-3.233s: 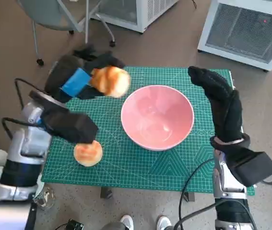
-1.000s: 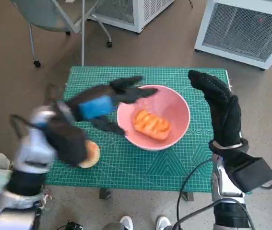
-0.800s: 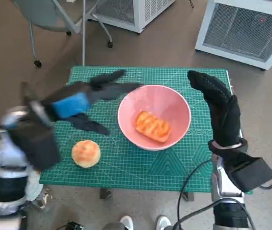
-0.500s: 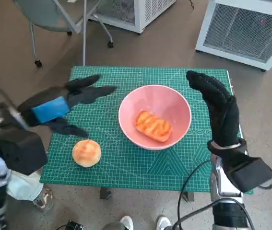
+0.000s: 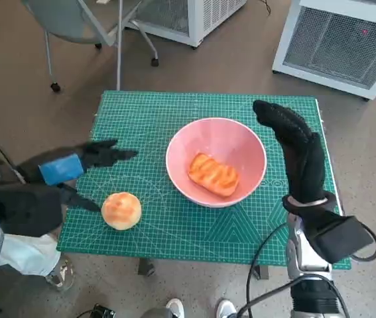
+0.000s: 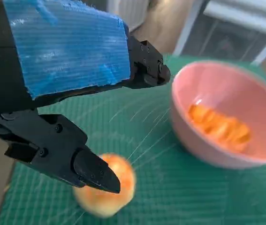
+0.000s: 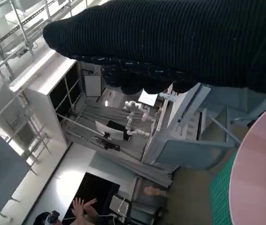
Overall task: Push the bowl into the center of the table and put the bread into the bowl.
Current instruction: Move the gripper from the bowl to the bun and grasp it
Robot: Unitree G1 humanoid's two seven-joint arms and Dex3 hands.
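Green gridded cutting mat [image 5: 174, 119] across the small table, and the round pink bowl [image 5: 216, 161] sits near its centre with an oblong golden-brown piece of bread [image 5: 213, 174] lying inside. The gloved right hand [image 5: 292, 142] stands empty, fingers extended, well above the rim and off to its right, so only a careless downward swing could knock the bowl off-centre. The blue-taped left hand [image 5: 75, 165] is spread and empty near the round bun [image 5: 121, 210], which a stray nudge could roll off the near edge.
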